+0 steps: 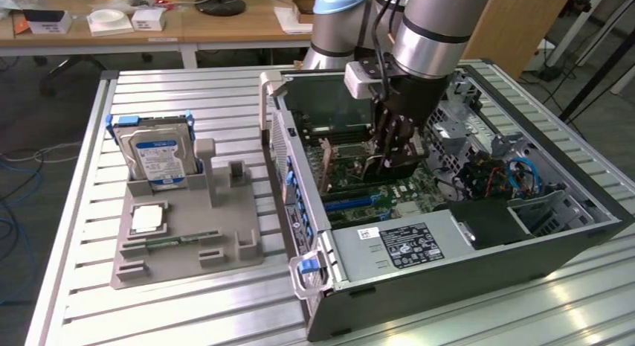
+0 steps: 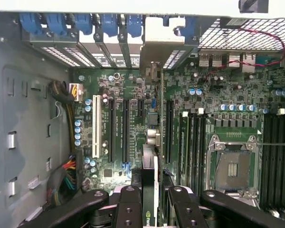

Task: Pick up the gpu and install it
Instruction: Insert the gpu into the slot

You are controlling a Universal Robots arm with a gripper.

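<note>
the gripper [image 2: 153, 195] is down inside the open computer case [image 1: 476, 271]. its fingers [image 2: 128, 202] are drawn partway in and pinch the gpu [image 2: 149, 164] between them, one finger on each face. from the wrist camera the card is seen edge-on, standing upright over the motherboard [image 2: 133, 90]. it runs parallel to the long black expansion slots [image 2: 125, 128] and just beside them. its far end reaches the rear wall of the case, next to the row of blue latches [image 2: 80, 23]. whether its lower edge is seated in a slot or only held just above one i can't quite tell, as the card hides its own foot. the cpu socket [image 2: 232, 168] sits on the board well apart from the card.

in the exterior view the arm [image 1: 436, 26] comes in from 12 o'clock, and the gripper hangs near the middle of the case, above the board. the power supply [image 1: 407, 245] lies at 6 o'clock from the gripper, and a bundle of blue cables [image 1: 516, 175] at 3 o'clock. at 9 o'clock from the case a grey holder [image 1: 228, 249] rests on the slatted metal table [image 1: 149, 316]. a hard drive [image 1: 159, 158] with a blue-white label stands upright at the holder's 12 o'clock end. a silvery square chip [image 1: 149, 216] lies flat just at 6 o'clock from the drive, and a narrow ram stick [image 1: 184, 239] lies flat at 6 o'clock from the chip.
</note>
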